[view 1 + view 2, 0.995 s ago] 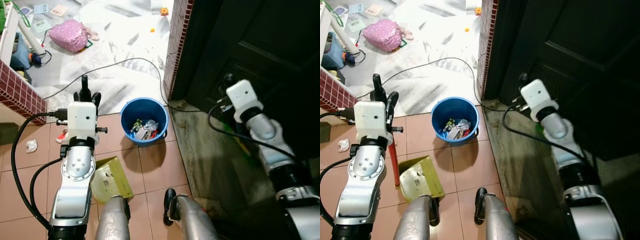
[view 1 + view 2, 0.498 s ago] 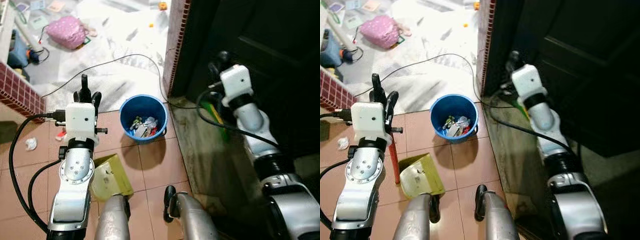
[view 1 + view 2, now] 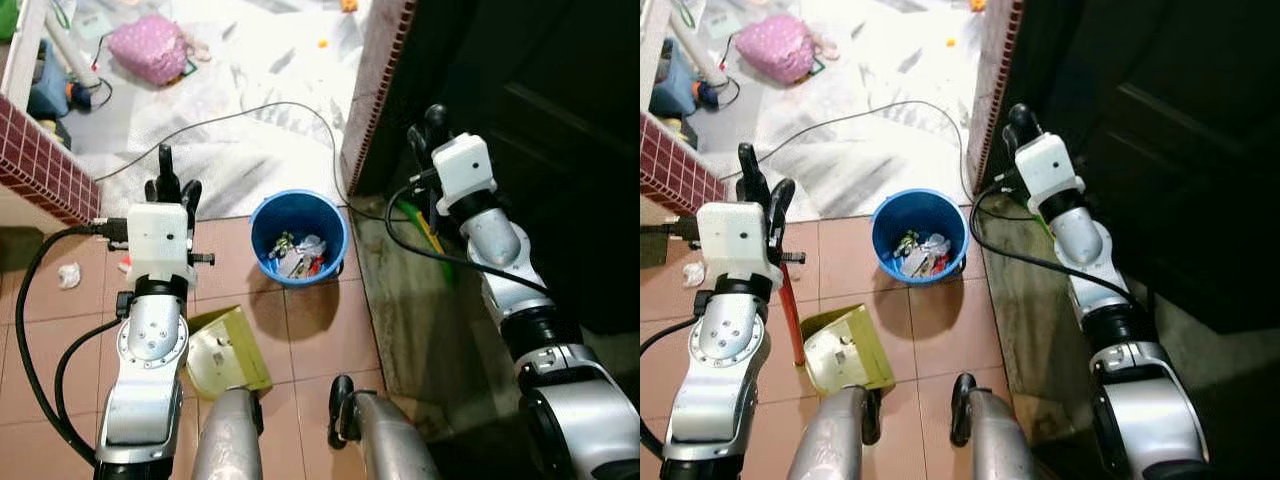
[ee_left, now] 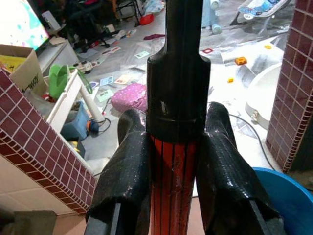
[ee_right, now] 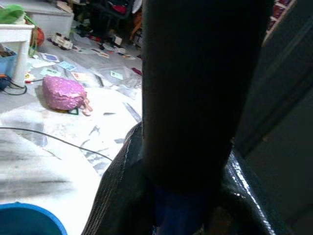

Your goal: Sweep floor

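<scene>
Blue bucket (image 3: 298, 238) sitting on the tiles in the middle of it all, already carrying a little heap of scraps, and everything else is arranging itself around it. Left gripper (image 4: 177, 161) is squeezing its two black fingers (image 4: 124, 166) tight on a red-and-black handle (image 4: 177, 98), holding it upright just left of the bucket; that handle is running down to the yellow-green dustpan (image 3: 845, 350) lying on the tile below and left of the bucket, mouth turned roughly toward it. Keeping the handle vertical looks like a way of parking the pan flat and close, so collected dirt has a short trip to the bucket.

Right gripper (image 5: 183, 196) is closing around a thick dark pole (image 5: 195, 88), and right of the bucket, against the dark doorway, a green strip (image 3: 428, 232) is showing beneath that arm, probably the broom's lower end, though it is too shadowed to be sure. Gripping high on the pole is giving the arm leverage for a sweeping stroke.

Work is remaining: a crumpled white scrap (image 3: 68, 275) is lying on the tiles well left of the bucket, beyond the left arm. A black cable (image 3: 250, 118) is trailing across the pale floor behind the bucket, something a careless sweep could snag. My guess is the broom needs swinging round toward that scrap next
</scene>
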Controlling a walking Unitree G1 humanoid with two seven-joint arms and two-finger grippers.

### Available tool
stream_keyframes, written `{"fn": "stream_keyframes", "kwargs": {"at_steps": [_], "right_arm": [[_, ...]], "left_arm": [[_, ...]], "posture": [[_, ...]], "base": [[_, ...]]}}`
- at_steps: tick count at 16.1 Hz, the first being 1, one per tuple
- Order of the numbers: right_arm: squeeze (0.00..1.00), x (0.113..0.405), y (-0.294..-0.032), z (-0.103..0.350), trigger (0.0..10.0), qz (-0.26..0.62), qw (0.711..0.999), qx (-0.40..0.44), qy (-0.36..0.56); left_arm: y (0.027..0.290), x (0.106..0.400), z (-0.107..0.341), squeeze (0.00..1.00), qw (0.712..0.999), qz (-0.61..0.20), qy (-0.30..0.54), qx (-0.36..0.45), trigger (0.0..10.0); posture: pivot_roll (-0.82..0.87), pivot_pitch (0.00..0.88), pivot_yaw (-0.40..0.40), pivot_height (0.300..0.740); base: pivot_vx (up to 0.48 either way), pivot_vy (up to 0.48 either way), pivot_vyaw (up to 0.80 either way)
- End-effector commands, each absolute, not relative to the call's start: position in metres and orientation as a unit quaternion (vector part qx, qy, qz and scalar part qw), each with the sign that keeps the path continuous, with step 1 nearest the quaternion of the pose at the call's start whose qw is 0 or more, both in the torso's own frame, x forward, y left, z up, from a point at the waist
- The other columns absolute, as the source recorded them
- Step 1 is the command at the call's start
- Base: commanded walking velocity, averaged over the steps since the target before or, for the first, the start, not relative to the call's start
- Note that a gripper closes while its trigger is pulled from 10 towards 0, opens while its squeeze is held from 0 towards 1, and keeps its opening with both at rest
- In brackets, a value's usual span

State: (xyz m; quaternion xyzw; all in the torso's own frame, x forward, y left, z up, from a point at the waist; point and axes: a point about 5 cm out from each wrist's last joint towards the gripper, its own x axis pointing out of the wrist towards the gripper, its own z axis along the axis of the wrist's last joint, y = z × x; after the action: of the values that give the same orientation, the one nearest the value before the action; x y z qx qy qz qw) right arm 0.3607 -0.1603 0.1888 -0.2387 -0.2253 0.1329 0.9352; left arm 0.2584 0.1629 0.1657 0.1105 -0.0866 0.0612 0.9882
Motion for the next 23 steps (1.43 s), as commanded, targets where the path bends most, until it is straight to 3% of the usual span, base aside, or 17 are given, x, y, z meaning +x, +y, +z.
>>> {"fn": "stream_keyframes", "kwargs": {"at_steps": [1,7,15,19,23], "right_arm": [[0.00,0.360,-0.158,0.200,10.0,0.138,0.924,-0.246,-0.259],[0.00,0.359,-0.154,0.195,10.0,0.157,0.926,-0.231,-0.254],[0.00,0.357,-0.151,0.186,10.0,0.181,0.935,-0.200,-0.232],[0.00,0.351,-0.147,0.163,10.0,0.229,0.956,-0.112,-0.147],[0.00,0.337,-0.141,0.142,10.0,0.323,0.943,-0.070,-0.051]], "left_arm": [[0.162,0.255,0.160,0.00,0.990,0.056,-0.072,0.104,10.0],[0.162,0.257,0.161,0.00,0.990,0.060,-0.073,0.104,10.0],[0.165,0.260,0.160,0.00,0.989,0.073,-0.072,0.108,10.0],[0.165,0.261,0.161,0.00,0.988,0.074,-0.074,0.109,10.0],[0.166,0.264,0.160,0.00,0.988,0.076,-0.075,0.110,10.0]], "posture": [[0.06,0.323,-0.047,0.740],[0.06,0.317,-0.054,0.740],[0.06,0.304,-0.057,0.740],[0.05,0.292,-0.060,0.740],[0.04,0.286,-0.063,0.740]], "base": [[0.289,0.270,0.00],[0.234,0.276,0.00],[0.000,0.000,0.00],[0.000,0.000,0.00],[0.000,0.000,0.00]]}}
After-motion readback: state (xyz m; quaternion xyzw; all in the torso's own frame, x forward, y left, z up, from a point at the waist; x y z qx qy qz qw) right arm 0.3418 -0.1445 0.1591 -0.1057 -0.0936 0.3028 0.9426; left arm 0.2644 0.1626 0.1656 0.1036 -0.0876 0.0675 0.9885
